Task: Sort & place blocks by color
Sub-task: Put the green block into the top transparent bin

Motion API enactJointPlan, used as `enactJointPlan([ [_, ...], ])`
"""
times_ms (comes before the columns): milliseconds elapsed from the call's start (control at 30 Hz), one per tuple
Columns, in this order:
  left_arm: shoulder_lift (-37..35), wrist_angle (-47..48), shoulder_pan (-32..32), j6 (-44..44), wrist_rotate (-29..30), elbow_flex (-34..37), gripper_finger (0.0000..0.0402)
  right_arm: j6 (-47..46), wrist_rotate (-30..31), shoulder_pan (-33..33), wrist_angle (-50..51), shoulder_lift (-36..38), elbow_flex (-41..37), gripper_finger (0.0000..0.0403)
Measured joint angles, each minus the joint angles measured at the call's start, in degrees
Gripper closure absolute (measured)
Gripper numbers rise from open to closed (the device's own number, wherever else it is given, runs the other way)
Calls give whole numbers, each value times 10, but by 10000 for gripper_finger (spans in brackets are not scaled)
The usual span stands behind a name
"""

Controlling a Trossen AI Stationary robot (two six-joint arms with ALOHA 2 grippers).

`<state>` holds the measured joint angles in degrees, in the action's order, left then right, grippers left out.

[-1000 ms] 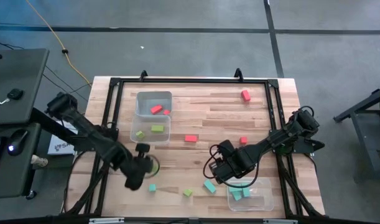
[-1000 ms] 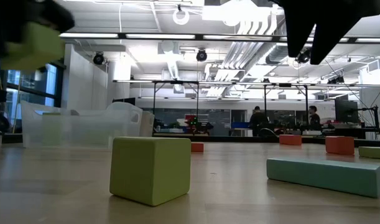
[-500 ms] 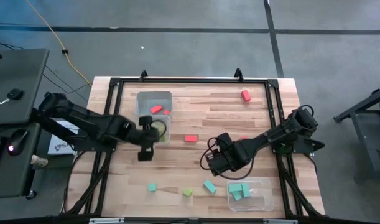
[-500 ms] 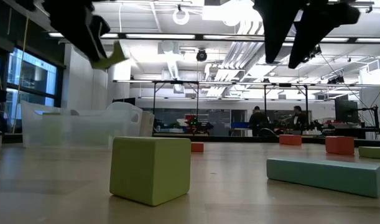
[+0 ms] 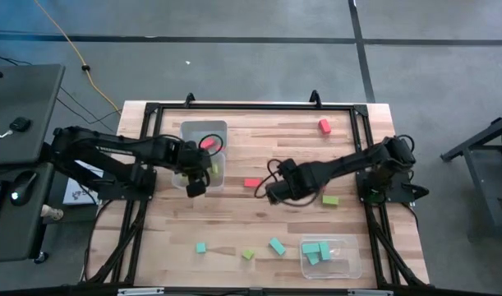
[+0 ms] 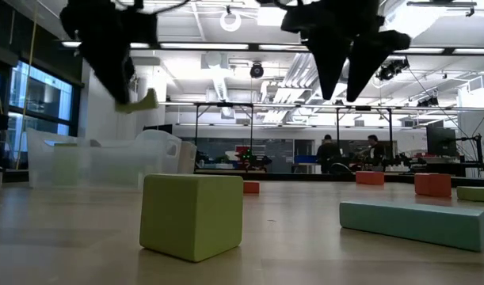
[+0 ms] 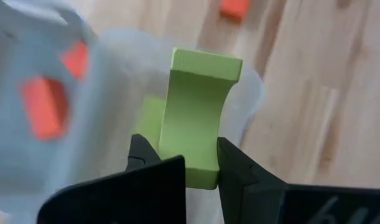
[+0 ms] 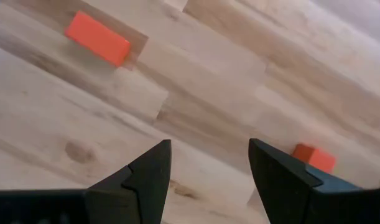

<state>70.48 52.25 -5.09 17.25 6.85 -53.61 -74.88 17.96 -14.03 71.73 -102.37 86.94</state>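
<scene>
Three clear tubs on the wooden table. Rear-left tub holds red blocks. The tub touching its near side holds lime green pieces, mostly hidden under the left arm in the high view. Near-right tub holds teal blocks.

Left gripper hangs over the lime tub, fingers clamped on a lime green block; the left wrist view shows the block pinched at its lower part, the tub's clear wall and red pieces behind it. In the low view the block hangs above the tubs, clear of the table.

Right gripper is over mid-table, jaws spread with nothing between them; the right wrist view shows a red bar and a second red block on bare wood ahead of the fingers.

Loose on the table: red bar just left of the right gripper, red block near the far edge, lime bar right of centre, teal cube, lime cube and teal bar along the near side.

Change over the last second: the left arm has carried its lime block from the near-left table up to the lime tub; the right gripper has moved from beside the teal tub toward the centre, uncovering the lime bar.

No legible writing or labels.
</scene>
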Motion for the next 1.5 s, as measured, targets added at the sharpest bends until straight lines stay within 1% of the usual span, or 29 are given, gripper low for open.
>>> enactJointPlan([
  [100,0,2,-9,8,-22,32,394,45,-1,22,0,0,0,199],
  [333,0,-33,-9,31,-22,96,394,150,-20,64,0,0,0,199],
  [533,5,-59,-9,32,-24,122,394,205,-21,90,0,0,0,199],
  [633,5,-85,-9,37,-36,138,394,226,-21,100,-4,0,0,199],
  [1033,23,-127,-11,37,-47,174,394,253,-27,122,-16,0,0,199],
  [1233,37,-141,-24,23,-48,174,394,260,-41,132,-44,0,0,199],
  [1333,42,-140,-33,12,-59,174,394,260,-47,137,-60,0,0,199],
  [1500,44,-140,-40,10,-77,174,376,259,-47,145,-79,0,0,199],
])
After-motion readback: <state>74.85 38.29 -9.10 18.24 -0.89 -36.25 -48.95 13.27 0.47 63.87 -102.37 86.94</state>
